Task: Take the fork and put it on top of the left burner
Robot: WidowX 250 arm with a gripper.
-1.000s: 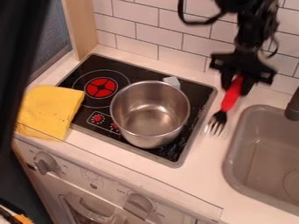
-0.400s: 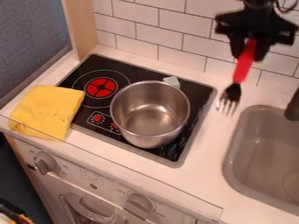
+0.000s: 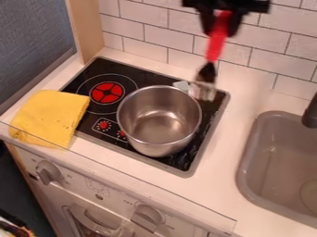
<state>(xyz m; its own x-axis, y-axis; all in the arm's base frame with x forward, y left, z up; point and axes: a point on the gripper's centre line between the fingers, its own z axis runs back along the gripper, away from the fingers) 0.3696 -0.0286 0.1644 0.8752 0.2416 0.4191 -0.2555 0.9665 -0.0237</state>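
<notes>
Narrowly parted, the tool (image 3: 220, 32) grips the fork (image 3: 215, 52).

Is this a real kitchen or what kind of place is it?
Probably a toy kitchen: a black stovetop with red burner markings, a grey sink set in the white counter, and white front panel knobs below.

Cam's up front, fairly close, angled down over hob (image 3: 137, 76) & sink (image 3: 275, 152) twd tiled wall (image 3: 145, 34).
</notes>
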